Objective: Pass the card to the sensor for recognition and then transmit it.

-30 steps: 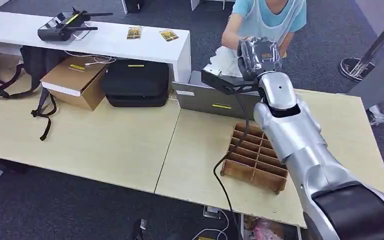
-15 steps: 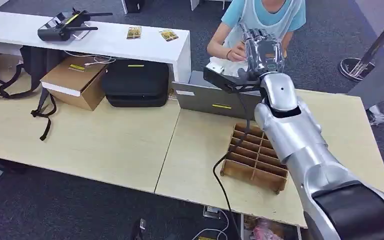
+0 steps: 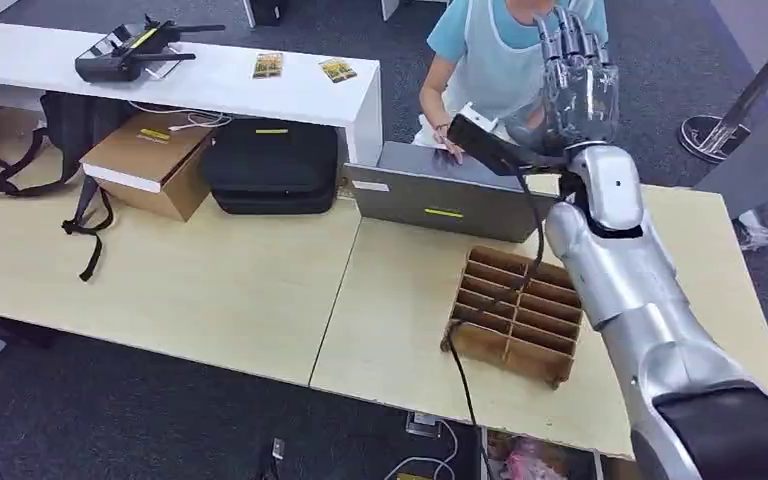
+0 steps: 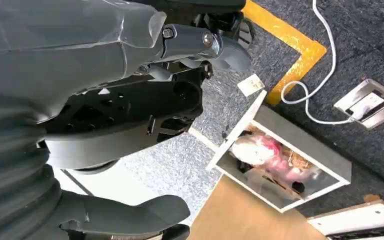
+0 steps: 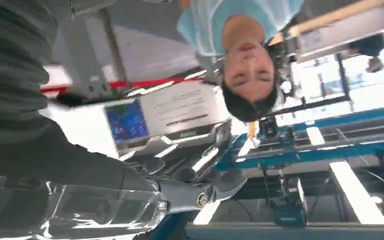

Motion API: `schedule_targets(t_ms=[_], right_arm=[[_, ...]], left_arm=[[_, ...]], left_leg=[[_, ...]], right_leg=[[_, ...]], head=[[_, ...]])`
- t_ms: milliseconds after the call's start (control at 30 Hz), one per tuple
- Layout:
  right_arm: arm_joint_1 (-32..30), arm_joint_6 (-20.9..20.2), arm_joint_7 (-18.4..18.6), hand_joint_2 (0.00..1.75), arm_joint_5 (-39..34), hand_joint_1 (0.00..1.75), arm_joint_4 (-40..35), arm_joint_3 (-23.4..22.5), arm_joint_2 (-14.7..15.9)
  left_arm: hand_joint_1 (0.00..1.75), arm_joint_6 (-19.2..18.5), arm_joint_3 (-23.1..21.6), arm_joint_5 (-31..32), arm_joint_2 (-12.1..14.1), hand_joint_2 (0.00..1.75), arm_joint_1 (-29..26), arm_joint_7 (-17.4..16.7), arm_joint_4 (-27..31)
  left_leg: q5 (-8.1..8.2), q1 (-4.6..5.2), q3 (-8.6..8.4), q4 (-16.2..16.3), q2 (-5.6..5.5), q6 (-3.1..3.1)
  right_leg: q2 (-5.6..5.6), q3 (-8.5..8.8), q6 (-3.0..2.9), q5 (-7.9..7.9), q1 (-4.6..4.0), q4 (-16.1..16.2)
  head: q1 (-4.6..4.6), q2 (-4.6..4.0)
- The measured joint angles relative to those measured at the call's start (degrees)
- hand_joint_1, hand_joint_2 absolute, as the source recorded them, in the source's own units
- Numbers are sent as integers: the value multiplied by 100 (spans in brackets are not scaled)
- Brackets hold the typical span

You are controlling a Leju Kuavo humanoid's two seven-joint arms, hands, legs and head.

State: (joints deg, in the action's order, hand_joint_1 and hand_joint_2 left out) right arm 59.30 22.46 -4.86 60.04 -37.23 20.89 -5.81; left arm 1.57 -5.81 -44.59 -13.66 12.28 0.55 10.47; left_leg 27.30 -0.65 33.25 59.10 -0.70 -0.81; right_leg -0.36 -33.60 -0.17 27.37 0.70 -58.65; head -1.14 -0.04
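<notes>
up at the far edge of the pale wooden table (image 3: pixel 210 280), the robot's silver right hand (image 3: pixel 572 85) is raised with its fingers (image 3: pixel 567 35) spread and pointing upward, grasping nothing, in front of a person in a light blue shirt (image 3: pixel 500 45) whose hand (image 3: pixel 450 145) rests at the back of a grey open laptop (image 3: pixel 440 190). i cannot tell where the card is. nearer the robot, a brown wooden divider tray (image 3: pixel 515 315) sits on the table, while the left hand (image 4: pixel 130 100) hangs over dark carpet (image 4: pixel 360 45), fingers loosely apart and holding nothing.
</notes>
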Motion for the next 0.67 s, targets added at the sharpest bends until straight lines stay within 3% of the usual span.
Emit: schedule_targets(t_ms=[67, 167, 267, 367, 467, 567, 667], right_arm=[[-583, -711, -507, 175, -1277, 0, -750, -168, 201], [-1503, -1741, -714, 175, -3043, 0, -1880, -404, 621], [-2459, -2933, -708, 175, -5213, 0, -2994, -886, 1109], [-3047, -3567, -519, 175, -6740, 0, -3591, -1321, 1491], [-3315, -3726, -473, 175, -7247, 0, -3918, -1580, 1768], [-4035, -3730, -503, 175, -7678, 0, -4496, -1855, 2183], [-4619, -3489, -604, 175, -7759, 0, -4948, -2094, 2376]], left_arm=[[0, 0, 0, -98, 35, 175, -35, 0, 0], [0, 0, 0, -203, 109, 175, -117, 0, 0], [0, 0, 0, -279, 184, 175, -191, 0, 0], [0, 0, 0, -343, 245, 175, -249, 0, 0], [0, 0, 0, -391, 289, 175, -290, 0, 0], [0, -8, 65, -491, 330, 175, -337, 0, 0], [0, -15, 103, -507, 367, 175, -344, 0, 0]], left_leg=[[2, -1, 1, 0, -6, 1], [4, 0, 11, 0, -14, 4], [8, 2, 21, 1, -26, 9], [11, 4, 25, 1, -22, 11], [13, 5, 14, 2, -7, 14], [17, 3, 22, 1, -39, 21], [18, 2, 23, 0, -30, 21]], right_leg=[[-5, 2, 1, 2, -1, 2], [-14, -4, 2, 4, 0, 6], [-26, -4, 8, 7, 2, 9], [-22, -8, 8, 7, 4, 9], [-8, -15, 9, 6, 5, 13], [-44, 1, 18, 16, 3, 14], [-37, -1, 17, 16, 2, 10]], head=[[2, 0], [2, 0], [5, 0], [4, 0], [-2, 0], [4, 0], [2, 0]])
